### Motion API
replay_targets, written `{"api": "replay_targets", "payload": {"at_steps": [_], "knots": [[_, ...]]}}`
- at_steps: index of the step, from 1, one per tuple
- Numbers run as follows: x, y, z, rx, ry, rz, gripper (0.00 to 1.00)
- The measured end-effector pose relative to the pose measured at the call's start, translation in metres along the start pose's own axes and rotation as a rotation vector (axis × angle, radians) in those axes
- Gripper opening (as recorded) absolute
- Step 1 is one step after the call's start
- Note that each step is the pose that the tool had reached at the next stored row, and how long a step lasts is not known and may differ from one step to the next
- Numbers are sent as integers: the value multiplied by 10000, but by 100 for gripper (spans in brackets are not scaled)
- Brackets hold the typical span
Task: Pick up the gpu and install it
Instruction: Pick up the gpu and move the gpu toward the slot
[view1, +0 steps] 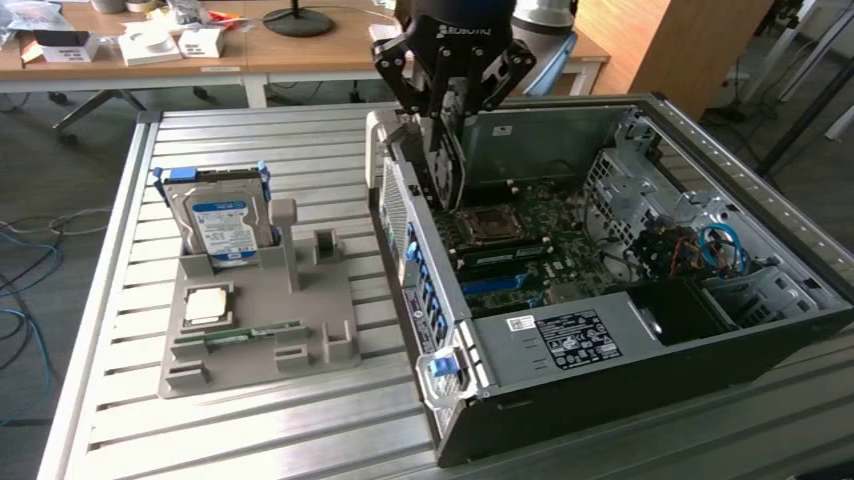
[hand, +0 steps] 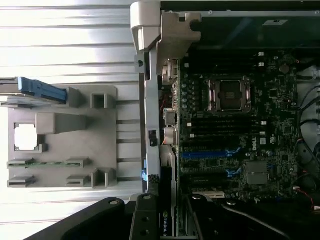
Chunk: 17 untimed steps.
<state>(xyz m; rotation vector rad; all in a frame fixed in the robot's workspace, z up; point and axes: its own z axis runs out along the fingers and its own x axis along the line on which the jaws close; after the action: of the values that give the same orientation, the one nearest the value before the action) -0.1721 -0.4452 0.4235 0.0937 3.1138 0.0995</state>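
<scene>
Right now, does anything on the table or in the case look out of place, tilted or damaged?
Nothing stands out. The gripper holds the gpu on edge over the open case, near its rear wall. On the holder, the hard drive stands upright and the memory stick lies in its slot.

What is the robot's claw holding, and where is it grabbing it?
The gripper holds the graphics card by its upper edge. The card stands upright over the open computer case.

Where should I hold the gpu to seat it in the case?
Probably best to grip the gpu by its top edge, from straight above, as the claw does: it hangs upright and thin, lower edge toward the motherboard.
</scene>
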Motion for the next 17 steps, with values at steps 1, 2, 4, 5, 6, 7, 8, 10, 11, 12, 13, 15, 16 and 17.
{"api": "replay_targets", "payload": {"at_steps": [1, 2, 4, 5, 6, 7, 8, 10, 11, 12, 13, 15, 16, 17], "knots": [[-26, 1, 1, -1, -1, -1, 26], [-53, 3, 2, -1, 0, 0, 26], [-101, 6, 3, 0, -1, 1, 26], [-126, 8, 3, 0, 0, 1, 26], [-152, 9, 4, 0, -1, 1, 26], [-178, 11, 5, -1, -1, 0, 26], [-206, 12, 6, 0, 0, 0, 26], [-258, 15, 7, 0, 0, 1, 26], [-284, 17, 7, 0, 0, 1, 26], [-309, 19, 8, 0, 0, 1, 26], [-335, 20, 9, 0, 0, 0, 26], [-386, 23, 10, 0, 1, -1, 26], [-412, 24, 11, 0, 0, 0, 26], [-438, 26, 12, -1, -1, 1, 26]]}}
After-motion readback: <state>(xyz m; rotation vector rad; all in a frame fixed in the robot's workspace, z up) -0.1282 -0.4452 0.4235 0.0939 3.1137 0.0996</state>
